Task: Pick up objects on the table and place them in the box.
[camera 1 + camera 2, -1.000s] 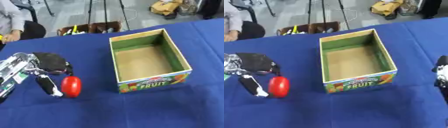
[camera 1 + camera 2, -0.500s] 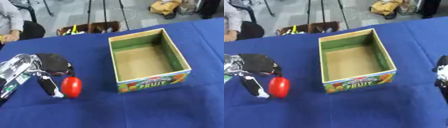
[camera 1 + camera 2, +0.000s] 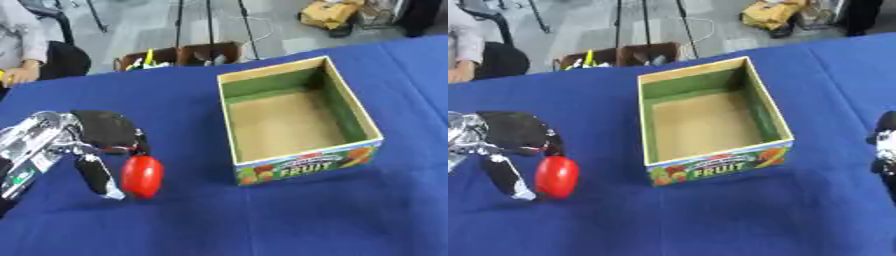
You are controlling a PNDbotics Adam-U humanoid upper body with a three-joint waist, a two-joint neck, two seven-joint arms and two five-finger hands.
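Left eye view: left hand [image 3: 92, 140] pinches a red tomato [image 3: 142, 176], which rests on the blue worktop [image 3: 262, 225], left of the empty box [image 3: 297, 120]. Right hand [image 3: 884, 150] at the edge, can't tell its fingers.

A blue-clothed table [image 3: 262, 220] carries an open fruit box [image 3: 297, 120] and a red object [image 3: 142, 176].

The only word that can be read is "FRUIT", in pale capital letters on a dark band across the near outer wall of the box [image 3: 302, 119], with bright pictures of fruit either side of it. That wall stands well to the right of the left robot hand [image 3: 96, 137]. Smaller print above the word is too blurred to read.
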